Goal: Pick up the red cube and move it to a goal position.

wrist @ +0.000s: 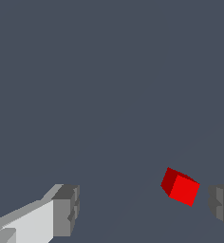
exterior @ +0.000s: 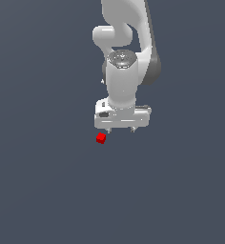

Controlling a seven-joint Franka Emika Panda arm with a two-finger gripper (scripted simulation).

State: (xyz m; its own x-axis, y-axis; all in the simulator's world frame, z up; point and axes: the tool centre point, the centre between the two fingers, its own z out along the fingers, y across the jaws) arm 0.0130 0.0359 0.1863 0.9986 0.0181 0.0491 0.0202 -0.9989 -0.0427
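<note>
The red cube (exterior: 101, 138) is a tiny bright red block lying on the dark grey floor, just below the white gripper (exterior: 120, 130) and toward the exterior view's left of it. In the wrist view the red cube (wrist: 180, 187) sits turned at an angle between the two grey fingertips (wrist: 66, 210), much closer to one fingertip than the other, touching neither. The gripper (wrist: 144, 209) is open, with a wide gap and nothing held.
The white arm (exterior: 126, 52) rises above the gripper toward the top of the exterior view. The plain dark grey surface (exterior: 47, 181) stretches all around with no other objects showing.
</note>
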